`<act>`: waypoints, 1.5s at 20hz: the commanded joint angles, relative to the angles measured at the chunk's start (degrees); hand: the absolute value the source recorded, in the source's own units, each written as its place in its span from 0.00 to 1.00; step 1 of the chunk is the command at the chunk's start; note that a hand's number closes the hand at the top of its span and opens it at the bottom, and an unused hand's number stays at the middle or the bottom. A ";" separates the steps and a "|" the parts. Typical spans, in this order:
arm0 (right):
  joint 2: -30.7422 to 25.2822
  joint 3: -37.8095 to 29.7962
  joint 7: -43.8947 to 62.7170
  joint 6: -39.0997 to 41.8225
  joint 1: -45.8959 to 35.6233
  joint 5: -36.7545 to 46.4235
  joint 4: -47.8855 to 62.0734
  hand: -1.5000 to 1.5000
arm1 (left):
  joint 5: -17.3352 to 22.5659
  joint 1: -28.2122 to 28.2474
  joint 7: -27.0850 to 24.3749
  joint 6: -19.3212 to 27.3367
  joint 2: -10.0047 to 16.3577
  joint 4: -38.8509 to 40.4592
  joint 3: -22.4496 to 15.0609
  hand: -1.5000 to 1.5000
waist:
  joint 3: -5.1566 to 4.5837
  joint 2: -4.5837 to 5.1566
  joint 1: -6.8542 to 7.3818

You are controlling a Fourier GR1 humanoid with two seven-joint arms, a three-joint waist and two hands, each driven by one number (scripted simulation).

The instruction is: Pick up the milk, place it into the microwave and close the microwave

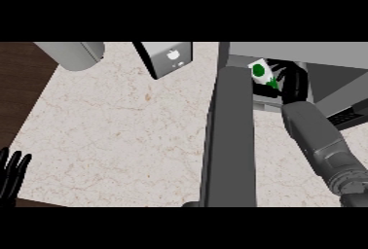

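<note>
The milk carton (260, 71), white with green marks, is just inside the microwave (338, 63) at the upper right. My right hand (291, 80) reaches into the opening and curls round the carton from the right. The microwave door (230, 141) stands swung open, a dark grey slab running down the middle of the view toward the lower edge. My left hand (11, 172) rests open at the lower left edge, fingers up.
A grey rounded container (72, 52) stands at the back left. A grey box-shaped appliance with a white mark (169, 57) sits at the back centre. The counter's left edge (36, 97) borders dark wooden floor.
</note>
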 commanded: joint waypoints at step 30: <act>4.85 1.67 0.62 -0.29 -1.65 2.88 -0.86 0.00 | -1.48 -4.18 -2.62 -0.59 1.14 5.67 1.02 0.00 | -0.07 -1.13 -1.46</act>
